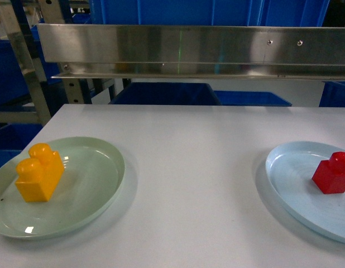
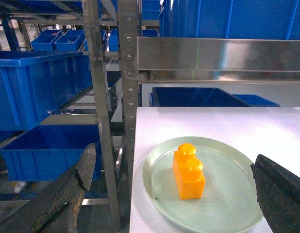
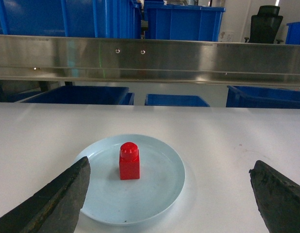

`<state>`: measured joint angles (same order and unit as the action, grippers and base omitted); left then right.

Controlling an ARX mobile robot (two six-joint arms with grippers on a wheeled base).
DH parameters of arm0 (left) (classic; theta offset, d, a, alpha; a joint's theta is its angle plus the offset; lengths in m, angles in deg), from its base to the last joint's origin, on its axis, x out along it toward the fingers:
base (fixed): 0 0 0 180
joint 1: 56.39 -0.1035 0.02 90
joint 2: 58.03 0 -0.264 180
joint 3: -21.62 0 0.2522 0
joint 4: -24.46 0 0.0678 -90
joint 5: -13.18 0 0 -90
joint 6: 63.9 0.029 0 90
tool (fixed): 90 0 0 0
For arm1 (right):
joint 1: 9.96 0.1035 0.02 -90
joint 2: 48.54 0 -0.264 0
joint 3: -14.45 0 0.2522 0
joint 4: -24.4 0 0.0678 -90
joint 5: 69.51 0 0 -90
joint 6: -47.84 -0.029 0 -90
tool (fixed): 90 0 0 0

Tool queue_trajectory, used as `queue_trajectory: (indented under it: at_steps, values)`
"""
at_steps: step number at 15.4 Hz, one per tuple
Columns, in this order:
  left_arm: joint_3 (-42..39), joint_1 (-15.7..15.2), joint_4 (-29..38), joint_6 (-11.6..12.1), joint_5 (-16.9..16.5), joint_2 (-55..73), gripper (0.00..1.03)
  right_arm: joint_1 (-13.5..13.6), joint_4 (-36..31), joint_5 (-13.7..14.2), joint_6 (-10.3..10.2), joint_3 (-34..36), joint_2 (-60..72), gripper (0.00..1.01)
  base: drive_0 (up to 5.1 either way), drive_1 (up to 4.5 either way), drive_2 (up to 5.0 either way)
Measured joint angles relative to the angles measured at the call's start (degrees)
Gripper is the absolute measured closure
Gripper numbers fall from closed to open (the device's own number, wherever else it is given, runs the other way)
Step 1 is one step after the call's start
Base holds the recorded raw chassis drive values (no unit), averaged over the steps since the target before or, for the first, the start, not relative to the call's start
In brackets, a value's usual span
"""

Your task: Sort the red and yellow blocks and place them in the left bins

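While spread wide and holding nothing, left gripper (image 2: 172, 194) and right gripper (image 3: 169, 199) above table (image 1: 195, 167). Glossy yellow block (image 1: 39, 172), two studs, on green plate (image 1: 100, 190) near left edge. Red block (image 1: 332, 173), one stud, on blue plate (image 1: 290, 184) at right edge.

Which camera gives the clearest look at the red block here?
The right wrist view: the red block stands whole and centred on the blue plate, between the open fingers of the right gripper. The head view shows the block at its right edge, whole but off to the side. The left wrist view does not show it.
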<state>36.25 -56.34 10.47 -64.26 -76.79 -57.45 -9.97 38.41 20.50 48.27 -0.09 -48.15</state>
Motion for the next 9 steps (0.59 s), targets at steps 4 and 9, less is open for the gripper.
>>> queue_trajectory:
  at_steps: [4, 9]
  values:
    - [0.0, 0.0, 0.0, 0.0, 0.0, 0.0, 0.05, 0.0, 0.0, -0.02, 0.02, 0.0, 0.0, 0.03, 0.0, 0.0, 0.0]
    - [7.26, -1.92, 12.59, 0.63, -1.03, 20.2, 0.05, 1.99, -15.28, -1.51, -1.64, -5.51, 19.54, 0.03, 0.0, 0.0, 0.0]
